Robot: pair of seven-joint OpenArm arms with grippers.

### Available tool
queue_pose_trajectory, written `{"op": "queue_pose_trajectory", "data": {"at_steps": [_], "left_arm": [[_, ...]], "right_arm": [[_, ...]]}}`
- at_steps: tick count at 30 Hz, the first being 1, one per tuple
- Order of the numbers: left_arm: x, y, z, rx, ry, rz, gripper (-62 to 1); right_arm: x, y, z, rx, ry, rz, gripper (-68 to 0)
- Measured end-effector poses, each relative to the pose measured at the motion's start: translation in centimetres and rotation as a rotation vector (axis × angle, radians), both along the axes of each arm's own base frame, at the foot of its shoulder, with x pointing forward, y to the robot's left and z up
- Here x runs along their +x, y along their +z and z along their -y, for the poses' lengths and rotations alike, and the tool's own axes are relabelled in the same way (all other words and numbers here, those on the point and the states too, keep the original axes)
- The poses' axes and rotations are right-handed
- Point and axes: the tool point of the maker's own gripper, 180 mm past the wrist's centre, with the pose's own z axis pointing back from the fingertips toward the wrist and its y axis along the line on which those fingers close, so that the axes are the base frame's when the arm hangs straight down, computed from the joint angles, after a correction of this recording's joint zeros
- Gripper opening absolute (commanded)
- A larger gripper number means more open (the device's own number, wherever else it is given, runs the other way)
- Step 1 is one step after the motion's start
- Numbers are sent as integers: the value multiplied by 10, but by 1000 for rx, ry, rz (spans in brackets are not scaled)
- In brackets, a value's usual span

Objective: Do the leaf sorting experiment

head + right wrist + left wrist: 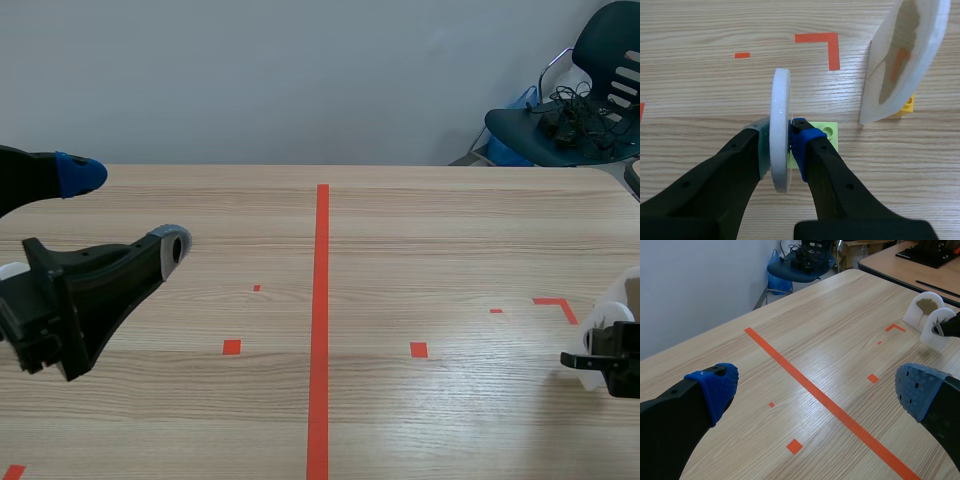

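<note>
A white disc (780, 115) stands edge-on between the pads of my right gripper (780, 145), which is shut on it, directly over a green brick (829, 131). Beside it, a second white disc (905, 55) with a brownish leaf inside stands on a yellow brick (908, 105). In the scene view the right gripper (603, 360) and the held disc (612, 318) sit at the table's right edge. My left gripper (125, 212) hangs open above the table's left side, holding nothing. The left wrist view shows both discs (935, 320) far ahead of the left gripper (817, 387).
A red tape line (320, 300) runs down the middle of the wooden table (420, 230), with small red marks on both sides. A dark chair (570, 120) loaded with cables stands beyond the far right corner. Another table (905, 265) is off to the right.
</note>
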Motion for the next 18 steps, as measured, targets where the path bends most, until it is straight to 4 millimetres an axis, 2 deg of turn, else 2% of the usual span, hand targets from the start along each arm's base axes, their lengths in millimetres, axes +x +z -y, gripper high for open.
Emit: {"op": "queue_pose_trajectory", "data": {"at_steps": [6,9,12,14,18], "left_arm": [[0,0,0,0,0,0,14],[0,0,0,0,0,0,14],[0,0,0,0,0,0,14],[0,0,0,0,0,0,14],[0,0,0,0,0,0,14]], "right_arm": [[3,-14,37,-26,-124,3,-614],[-1,-22,44,-14,-156,-4,-614],[-1,-20,49,-16,-169,1,-602],[-2,-18,55,-37,-177,8,-545],[-3,-14,64,-60,-189,15,-313]]}}
